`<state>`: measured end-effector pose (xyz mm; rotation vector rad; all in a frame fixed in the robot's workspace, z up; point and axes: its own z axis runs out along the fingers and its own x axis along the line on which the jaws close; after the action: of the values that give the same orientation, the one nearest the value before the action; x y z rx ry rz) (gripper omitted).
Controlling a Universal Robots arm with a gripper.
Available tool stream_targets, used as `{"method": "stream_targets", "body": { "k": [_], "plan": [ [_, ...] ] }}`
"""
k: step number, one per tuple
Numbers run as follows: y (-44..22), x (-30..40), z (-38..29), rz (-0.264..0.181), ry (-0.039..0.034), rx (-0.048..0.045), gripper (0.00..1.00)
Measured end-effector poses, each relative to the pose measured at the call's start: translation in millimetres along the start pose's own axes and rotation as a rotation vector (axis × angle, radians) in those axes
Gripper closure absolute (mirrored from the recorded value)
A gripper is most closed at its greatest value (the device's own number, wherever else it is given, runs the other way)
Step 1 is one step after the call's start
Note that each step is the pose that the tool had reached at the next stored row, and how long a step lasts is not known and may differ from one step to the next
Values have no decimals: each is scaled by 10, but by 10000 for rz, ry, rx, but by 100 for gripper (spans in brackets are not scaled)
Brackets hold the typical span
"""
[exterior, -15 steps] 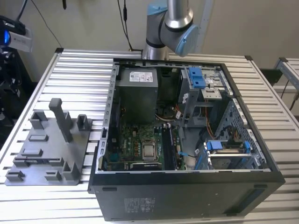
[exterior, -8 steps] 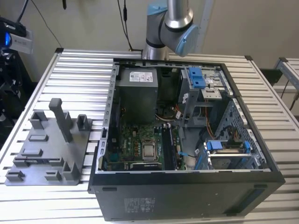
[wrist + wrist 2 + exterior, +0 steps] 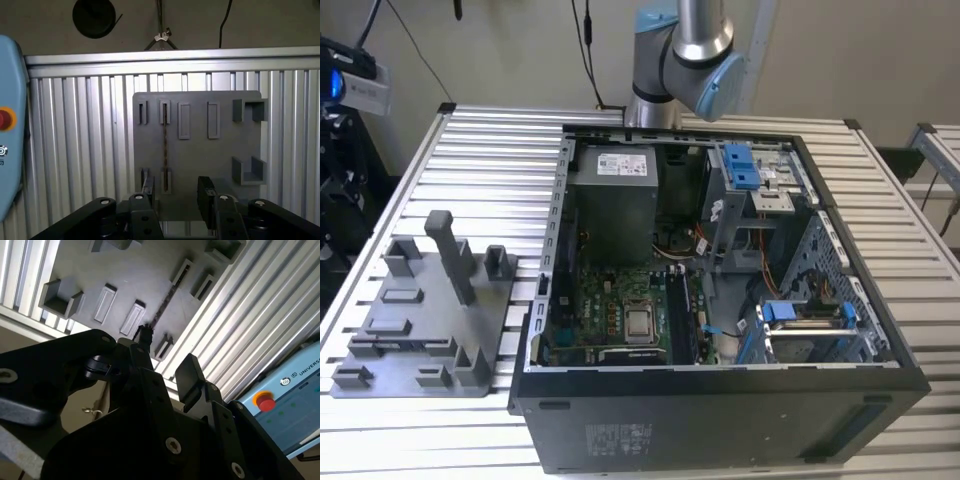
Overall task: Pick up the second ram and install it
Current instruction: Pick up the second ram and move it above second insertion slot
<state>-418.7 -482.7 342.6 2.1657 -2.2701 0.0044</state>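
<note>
Gripper (image 3: 175, 189) has its fingers spread apart with nothing in them, hanging over the grey fixture plate (image 3: 200, 155). The second ram (image 3: 165, 145) stands on edge in the plate's slots, just a thin line in both wrist views. The exterior view adds the open PC case (image 3: 720, 420) beside the plate on the slatted desk (image 3: 470, 140).

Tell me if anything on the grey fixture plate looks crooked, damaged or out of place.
Nothing stands out. The second ram stands on edge, running straight across the fixture plate, with no visible damage. The hand is open, holding nothing.
</note>
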Motion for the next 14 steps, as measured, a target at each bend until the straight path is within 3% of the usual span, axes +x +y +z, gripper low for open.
{"method": "stream_targets", "body": {
  "k": [10,14],
  "plan": [
    [0,0,81,-104,-1,0,52],
    [0,-1,129,-249,-84,-3,52]
  ]
}}
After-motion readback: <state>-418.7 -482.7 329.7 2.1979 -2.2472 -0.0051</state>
